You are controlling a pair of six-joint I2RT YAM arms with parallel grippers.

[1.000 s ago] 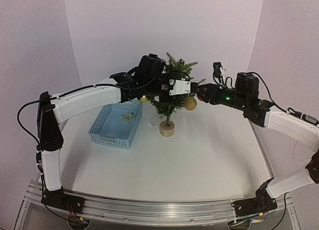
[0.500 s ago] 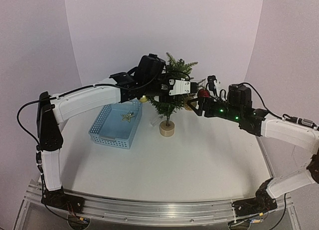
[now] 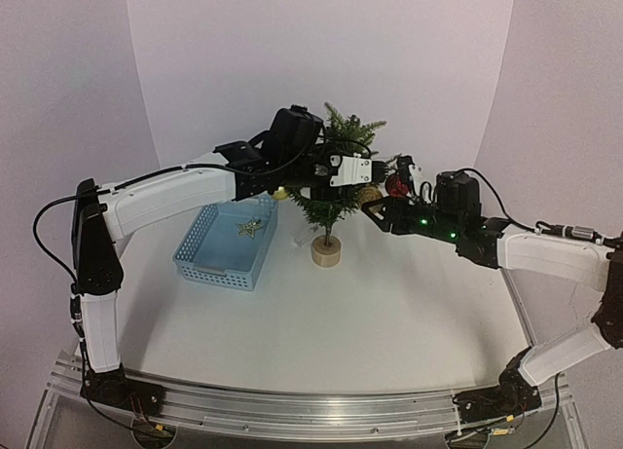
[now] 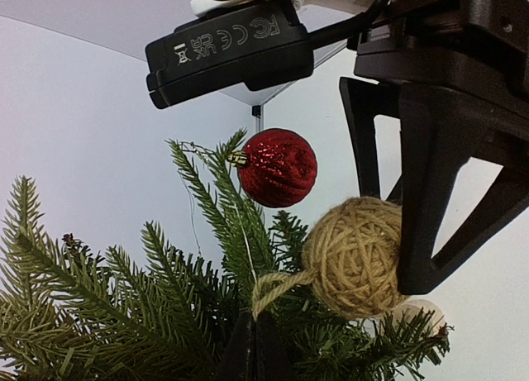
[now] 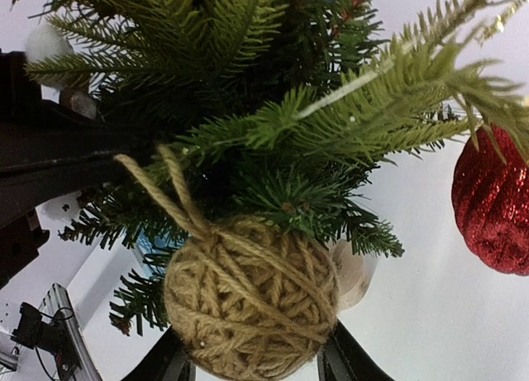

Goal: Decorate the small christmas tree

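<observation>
The small christmas tree (image 3: 336, 171) stands on its wooden disc base (image 3: 326, 251) at the table's back centre. A twine ball ornament (image 3: 368, 195) hangs at its right side, below a red glitter bauble (image 3: 396, 185). My left gripper (image 4: 252, 335) is shut on the twine ball's loop (image 4: 277, 286) among the branches. My right gripper (image 5: 252, 352) has its jaws round the twine ball (image 5: 252, 302), one finger on each side, touching it. The red bauble (image 5: 492, 203) hangs on a branch to the right. The tree (image 4: 124, 307) fills the lower left wrist view.
A blue perforated basket (image 3: 200, 264) sits left of the tree with a gold star ornament (image 3: 250, 228) inside. Both arms reach over the table's middle to the tree. White walls stand close behind the tree and at both sides.
My right arm has swung left and down toward the tree, and its jaws have come round the twine ball. The left arm has not moved.
</observation>
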